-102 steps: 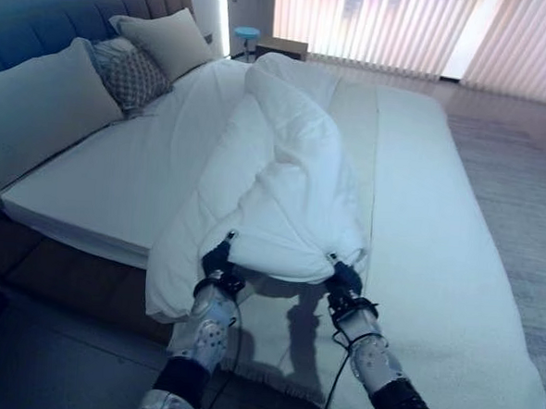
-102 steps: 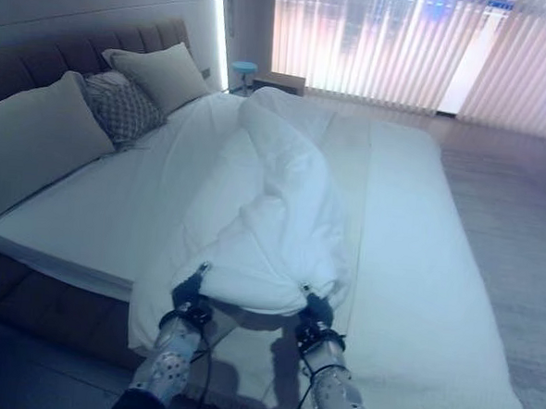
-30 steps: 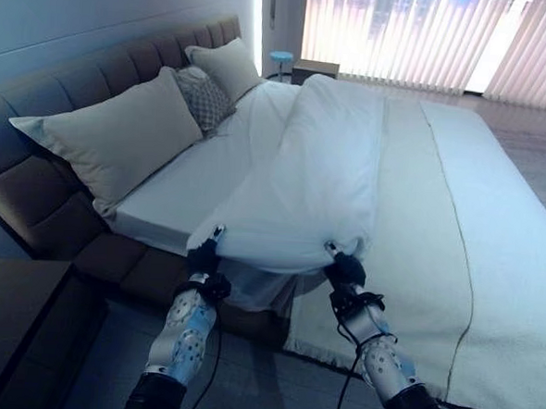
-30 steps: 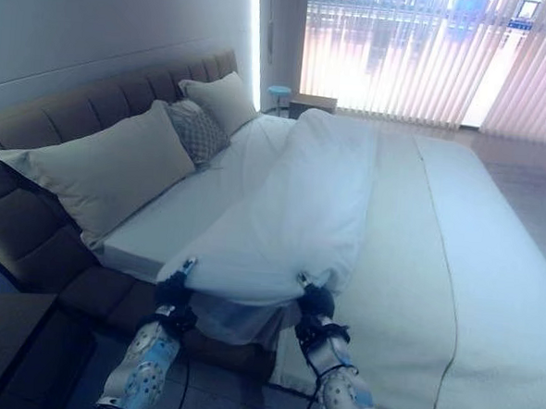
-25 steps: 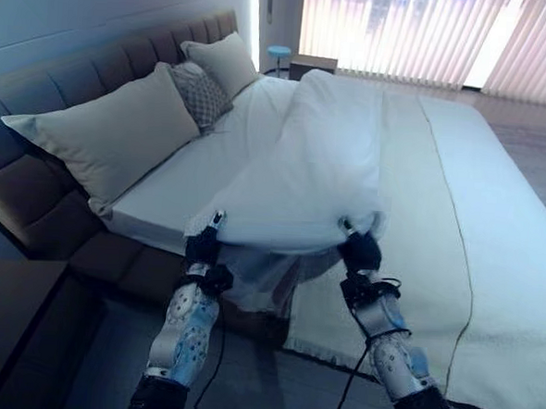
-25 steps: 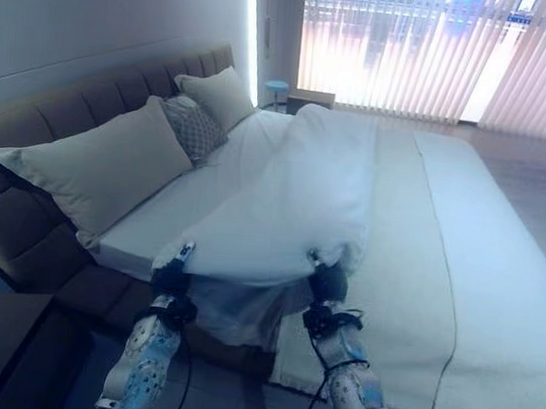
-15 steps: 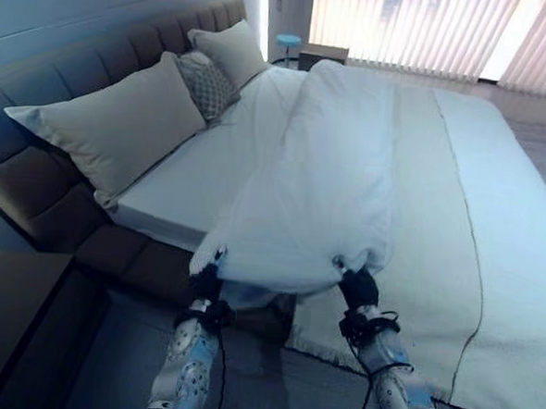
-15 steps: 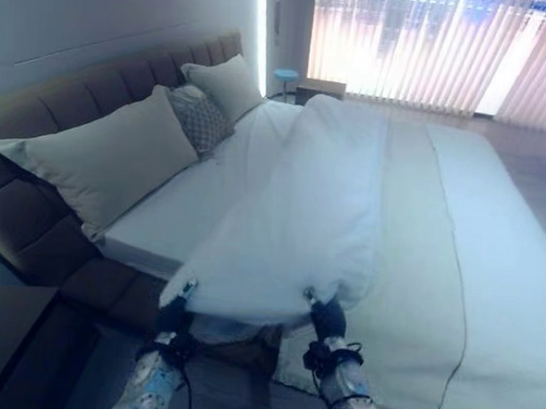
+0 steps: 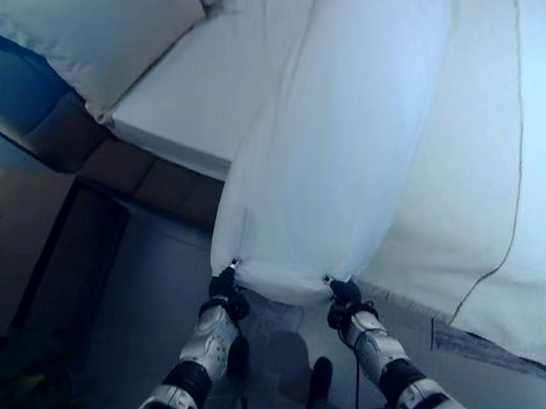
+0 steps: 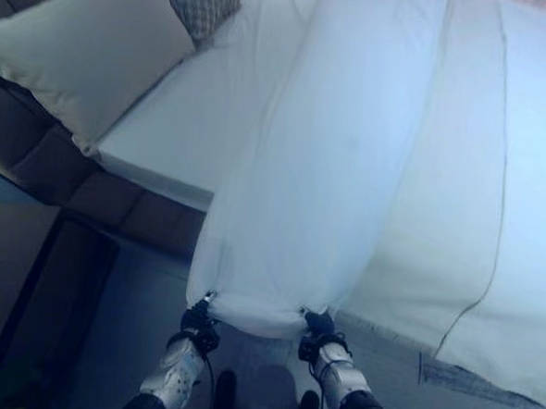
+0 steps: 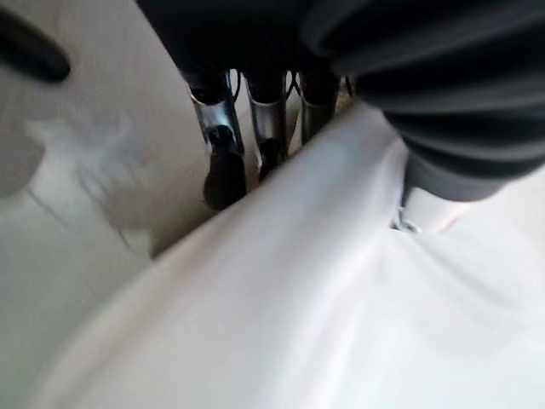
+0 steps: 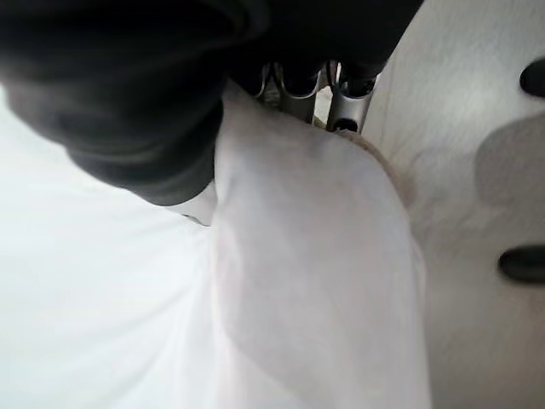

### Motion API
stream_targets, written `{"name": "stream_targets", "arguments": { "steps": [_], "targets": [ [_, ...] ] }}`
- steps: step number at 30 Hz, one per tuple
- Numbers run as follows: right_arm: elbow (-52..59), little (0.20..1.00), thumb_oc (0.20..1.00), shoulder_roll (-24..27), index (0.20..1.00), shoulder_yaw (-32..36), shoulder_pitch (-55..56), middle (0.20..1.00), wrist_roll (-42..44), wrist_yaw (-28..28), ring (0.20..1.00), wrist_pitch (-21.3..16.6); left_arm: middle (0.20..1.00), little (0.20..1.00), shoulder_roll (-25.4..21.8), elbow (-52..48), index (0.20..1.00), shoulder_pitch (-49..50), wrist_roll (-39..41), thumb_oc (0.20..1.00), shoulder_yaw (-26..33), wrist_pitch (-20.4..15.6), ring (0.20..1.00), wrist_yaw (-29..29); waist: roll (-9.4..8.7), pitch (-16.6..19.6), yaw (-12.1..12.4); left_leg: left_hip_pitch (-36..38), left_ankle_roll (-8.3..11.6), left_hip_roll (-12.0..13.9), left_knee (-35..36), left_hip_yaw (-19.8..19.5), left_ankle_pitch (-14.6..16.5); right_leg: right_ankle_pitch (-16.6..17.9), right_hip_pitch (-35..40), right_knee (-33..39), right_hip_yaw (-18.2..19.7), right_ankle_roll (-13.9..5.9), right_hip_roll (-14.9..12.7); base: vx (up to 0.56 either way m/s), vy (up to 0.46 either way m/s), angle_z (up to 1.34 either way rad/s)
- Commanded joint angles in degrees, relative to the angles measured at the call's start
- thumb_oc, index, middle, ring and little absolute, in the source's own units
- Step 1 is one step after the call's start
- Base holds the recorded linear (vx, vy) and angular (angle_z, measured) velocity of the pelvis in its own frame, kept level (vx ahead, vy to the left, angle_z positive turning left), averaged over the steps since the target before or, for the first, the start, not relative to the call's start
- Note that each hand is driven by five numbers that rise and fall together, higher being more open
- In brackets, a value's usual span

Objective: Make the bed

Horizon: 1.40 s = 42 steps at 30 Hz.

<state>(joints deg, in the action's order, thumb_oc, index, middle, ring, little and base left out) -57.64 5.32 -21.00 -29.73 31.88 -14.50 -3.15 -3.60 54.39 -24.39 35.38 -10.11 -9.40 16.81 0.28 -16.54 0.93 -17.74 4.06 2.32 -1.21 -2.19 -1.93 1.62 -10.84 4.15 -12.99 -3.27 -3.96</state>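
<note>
Left eye view: against half a second ago the whole picture has tipped downward, so most of the headboard and the far window are gone from sight and the floor fills the bottom; that is the camera's move. The white quilted duvet (image 9: 336,153) now hangs longer over the bed's near edge, its folded end lower in the frame, just above the two hands. Its long axis runs from top centre to bottom centre, a narrow doubled-over strip. The left hand (image 9: 224,284) grips the strip's lower left corner, the right hand (image 9: 345,291) its lower right corner. A large cream pillow (image 9: 94,22) lies at upper left on the bare white mattress sheet (image 9: 215,90); a cream bedspread with a dark seam (image 9: 469,179) covers the right half.

Right eye view: the same layout, with a grey patterned cushion (image 10: 200,1) at the top beside the pillow.

Left wrist view: silver fingers (image 11: 217,141) curl under a fold of the duvet, the thumb pressing from the other side, pinching the cloth.

Right wrist view: fingers (image 12: 341,106) curl round the duvet's edge, cloth bunched against the palm.
</note>
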Motion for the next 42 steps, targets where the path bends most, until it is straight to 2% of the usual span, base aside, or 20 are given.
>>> {"name": "stream_targets", "arguments": {
  "steps": [1, 4, 5, 14, 20, 21, 25, 26, 27, 28, 29, 34, 37, 42],
  "targets": [
    [-7.0, 0.2, 0.2, 3.0, 0.2, -0.4, 0.3, 0.2, -6.0, -4.7, 0.2, 1.5, 0.2, 0.2, -8.1, 7.9, 0.2, 2.0, -1.6, 0.2, 2.1, 0.0, 0.2, 6.6, -1.57, -2.5, 2.0, -2.1, -1.01, -6.7, 6.2, 1.4, -4.9, 4.5, -7.4, 0.9, 2.9, -1.73, 3.0, 0.0, 0.0, 0.0],
    [-10.0, 0.2, 0.2, 3.2, 0.2, -1.3, -3.5, 0.2, -7.9, -4.3, 0.2, 2.2, 0.2, 0.2, -9.2, 10.7, 0.2, -1.2, -2.2, 0.2, 2.3, 0.6, 0.2, 6.8, -1.6, -3.6, 2.2, -2.8, -0.93, -6.6, 6.2, 1.2, -5.0, 4.6, -8.1, 0.9, 3.2, -1.72, 3.1, 0.0, -0.006, -0.02],
    [-10.4, 1.0, 1.0, 3.3, 1.0, -1.4, -4.2, 1.0, -8.5, -3.9, 1.0, 2.4, 0.2, 0.2, -9.6, 11.1, 0.2, -1.9, -2.6, 0.2, 2.3, 0.6, 0.2, 6.9, -1.71, -3.6, 2.1, -3.1, -0.93, -6.6, 6.2, 1.1, -5.1, 4.7, -8.5, 0.9, 3.2, -1.73, 3.1, 0.01, -0.026, -0.21],
    [-15.6, 1.0, 1.0, 7.5, 1.0, -6.8, -3.9, 1.0, -22.7, 2.9, 1.0, 5.7, 0.2, 0.2, -11.6, 14.0, 0.2, -1.4, -7.5, 0.2, 2.6, 2.4, 0.2, 4.0, -1.64, -3.6, 2.1, -2.5, -1.17, -7.0, 6.2, 1.0, -4.7, 4.7, -8.2, 0.9, 3.4, -1.83, 3.0, 0.02, -0.014, 0.12],
    [-21.1, 1.0, 1.0, 11.8, 1.0, -10.9, 1.3, 1.0, -42.9, 4.4, 1.0, 9.3, 0.2, 0.2, -11.2, 15.5, 0.2, 3.1, -11.7, 0.2, 3.5, 3.1, 0.2, 2.4, -1.02, -2.9, 1.6, -1.2, -1.32, -7.2, 6.2, 1.5, -4.3, 4.5, -7.2, 0.9, 3.7, -1.83, 2.8, 0.0, 0.001, -0.04],
    [-21.7, 1.0, 1.0, 12.6, 1.0, -11.0, 2.1, 1.0, -45.6, 4.1, 1.0, 10.1, 0.263, 0.263, -10.8, 15.8, 0.263, 3.9, -12.0, 0.263, 3.5, 3.2, 0.263, 2.4, -0.85, -2.8, 1.5, -0.8, -1.33, -7.2, 6.2, 1.7, -4.2, 4.4, -7.0, 0.9, 3.7, -1.79, 2.9, 0.0, 0.002, -0.14],
    [-23.2, 1.0, 1.0, 15.5, 1.0, -5.6, 5.7, 1.0, -44.3, 3.4, 1.0, 10.4, 0.216, 0.216, -9.4, 16.6, 0.216, 5.7, -13.1, 0.216, 4.8, 3.9, 0.216, 1.5, -0.3, -2.4, 0.8, 0.9, -1.6, -7.3, 6.2, 2.0, -3.9, 3.8, -5.3, 0.9, 3.9, -1.53, 2.8, -0.01, -0.016, -0.09],
    [-23.4, 1.0, 1.0, 16.0, 1.0, -3.9, 6.8, 1.0, -42.8, 3.3, 1.0, 10.3, 0.31, 0.31, -9.1, 16.7, 0.31, 6.2, -13.3, 0.31, 5.1, 4.1, 0.31, 1.2, -0.11, -2.3, 0.6, 1.7, -1.7, -7.3, 6.2, 2.1, -3.6, 3.4, -4.4, 0.9, 3.7, -1.41, 2.8, 0.03, -0.026, -0.04],
    [-23.5, 1.0, 1.0, 16.6, 1.0, -1.6, 7.6, 1.0, -40.7, 3.2, 1.0, 10.1, 0.369, 0.369, -8.8, 17.4, 0.369, 6.8, -13.7, 0.369, 5.6, 4.6, 0.369, 0.7, 0.12, -2.0, 0.4, 3.1, -1.86, -7.3, 6.2, 2.2, -3.1, 2.9, -3.1, 0.7, 3.7, -1.22, 2.8, 0.02, -0.018, -0.06],
    [-23.5, 1.0, 1.0, 16.6, 1.0, -1.6, 7.6, 1.0, -40.7, 3.2, 1.0, 10.1, 0.498, 0.498, -8.8, 17.4, 0.498, 6.8, -13.7, 0.498, 5.6, 4.6, 0.498, 0.7, 0.12, -1.9, 0.3, 3.0, -1.87, -7.3, 6.2, 2.2, -3.2, 2.9, -3.3, 0.8, 3.6, -1.22, 2.8, 0.07, -0.026, -0.06],
    [-23.1, 1.0, 1.0, 17.6, 1.0, 1.9, 9.1, 1.0, -37.6, 2.6, 1.0, 9.6, 1.0, 1.0, -8.8, 18.2, 1.0, 8.1, -14.1, 1.0, 6.9, 5.2, 1.0, 0.5, 0.44, -0.8, -0.1, 5.9, -2.25, -7.3, 6.2, 2.4, -2.2, 1.5, -1.0, -0.4, 3.7, -0.86, 3.0, 0.08, -0.029, -0.06],
    [-18.3, 1.0, 1.0, 19.0, 1.0, 6.9, 12.1, 1.0, -33.3, 1.6, 1.0, 8.2, 1.0, 1.0, -10.0, 18.4, 1.0, 12.4, -13.7, 1.0, 11.2, 5.8, 1.0, 0.2, 1.0, 3.8, -0.8, 13.1, -2.82, -6.6, 6.1, 2.9, -0.1, -2.2, 4.4, -3.8, 4.3, -0.21, 3.3, 0.11, -0.038, 0.0],
    [-8.5, 1.0, 1.0, 19.1, 1.0, 11.4, 15.7, 1.0, -26.6, 1.1, 1.0, 5.6, 1.0, 1.0, -11.3, 14.4, 1.0, 15.0, -13.4, 1.0, 13.2, 5.1, 1.0, 0.4, 1.36, 5.8, -1.5, 16.4, -3.1, -6.0, 5.0, 2.9, 1.3, -4.4, 6.8, -6.4, 5.3, 0.28, 3.8, 0.08, -0.059, 0.08],
    [-0.3, 1.0, 1.0, 18.8, 1.0, 11.9, 18.7, 1.0, -24.7, 2.5, 1.0, 4.7, 1.0, 1.0, -12.3, 11.6, 1.0, 17.9, -17.5, 1.0, 12.4, 6.1, 1.0, -0.9, 0.72, 6.0, -1.3, 16.4, -2.58, -6.6, -4.1, 3.4, 3.8, -5.3, 10.7, -6.9, 5.3, 0.95, 3.4, 0.01, -0.067, 0.03]
  ]
}}
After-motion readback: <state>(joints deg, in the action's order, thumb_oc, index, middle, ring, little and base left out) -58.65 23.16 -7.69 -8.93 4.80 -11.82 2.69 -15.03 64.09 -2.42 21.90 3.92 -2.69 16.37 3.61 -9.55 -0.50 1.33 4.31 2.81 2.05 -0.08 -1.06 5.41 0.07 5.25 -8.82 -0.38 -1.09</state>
